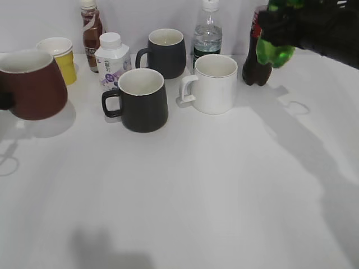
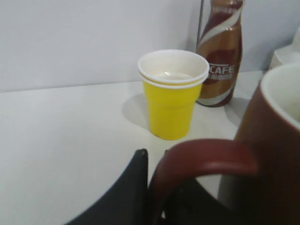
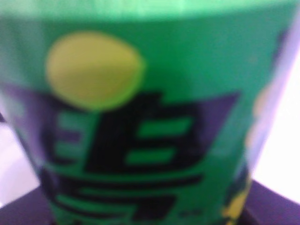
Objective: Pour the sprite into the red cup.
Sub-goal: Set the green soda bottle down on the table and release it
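Observation:
The red cup (image 1: 31, 84) is at the far left of the exterior view, tilted. My left gripper (image 2: 159, 161) is shut on its loop handle (image 2: 206, 157); the cup's body (image 2: 276, 154) fills the right of the left wrist view. The sprite (image 1: 275, 51) hangs lifted at the top right, only its green base showing below my right gripper (image 1: 286, 25), which is shut on it. The bottle's green label (image 3: 140, 126) with a yellow dot fills the right wrist view and hides all but a bit of the fingers at the lower corners.
Two black mugs (image 1: 143, 101) (image 1: 165, 53), a white mug (image 1: 213, 84), a yellow paper cup (image 1: 59, 56), a small white bottle (image 1: 112, 59), a brown coffee bottle (image 1: 91, 28), a clear water bottle (image 1: 207, 31) and a dark cola bottle (image 1: 255, 67) stand along the back.

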{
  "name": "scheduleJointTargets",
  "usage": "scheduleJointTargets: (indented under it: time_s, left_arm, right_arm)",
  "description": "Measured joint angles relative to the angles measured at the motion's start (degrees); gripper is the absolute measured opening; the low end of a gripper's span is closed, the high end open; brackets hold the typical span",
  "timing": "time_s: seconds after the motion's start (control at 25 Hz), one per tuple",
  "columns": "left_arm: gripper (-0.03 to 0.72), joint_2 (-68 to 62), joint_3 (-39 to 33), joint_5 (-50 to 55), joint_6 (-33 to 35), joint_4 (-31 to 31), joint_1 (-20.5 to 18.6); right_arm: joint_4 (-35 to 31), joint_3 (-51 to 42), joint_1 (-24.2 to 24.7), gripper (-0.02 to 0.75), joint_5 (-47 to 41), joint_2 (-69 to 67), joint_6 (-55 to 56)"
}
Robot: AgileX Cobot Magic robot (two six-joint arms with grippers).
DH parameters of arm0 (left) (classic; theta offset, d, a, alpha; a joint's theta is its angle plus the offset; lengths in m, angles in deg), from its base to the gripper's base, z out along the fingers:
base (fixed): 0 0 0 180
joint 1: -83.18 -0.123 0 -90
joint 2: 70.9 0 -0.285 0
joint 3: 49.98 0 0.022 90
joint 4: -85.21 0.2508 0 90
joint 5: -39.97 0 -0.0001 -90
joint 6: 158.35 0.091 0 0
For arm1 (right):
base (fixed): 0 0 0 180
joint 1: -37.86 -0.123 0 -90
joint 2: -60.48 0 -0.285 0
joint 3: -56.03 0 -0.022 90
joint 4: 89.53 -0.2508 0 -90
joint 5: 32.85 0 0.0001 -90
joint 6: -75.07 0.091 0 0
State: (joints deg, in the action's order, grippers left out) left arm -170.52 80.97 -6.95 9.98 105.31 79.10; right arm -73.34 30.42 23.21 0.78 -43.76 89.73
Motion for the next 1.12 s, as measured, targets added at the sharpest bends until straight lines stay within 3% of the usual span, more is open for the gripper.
scheduleJointTargets:
  time_s: [0.2,0.52,1.12]
  left_arm:
    - [0.067,-8.79,0.05,-10.74,1.47,-1.25,-0.05]
    - [0.067,-18.76,2.80,-17.46,5.53,-4.88,-0.05]
    - [0.066,-26.06,10.48,-20.02,5.51,-2.11,-0.05]
  right_arm:
    - [-1.57,-1.39,0.00,0.393,-3.13,-0.03,-3.21]
    - [-12.84,-7.05,0.00,0.393,-1.03,-0.63,-11.61]
    - [-13.75,-7.44,0.00,0.393,0.50,-3.76,-12.50]
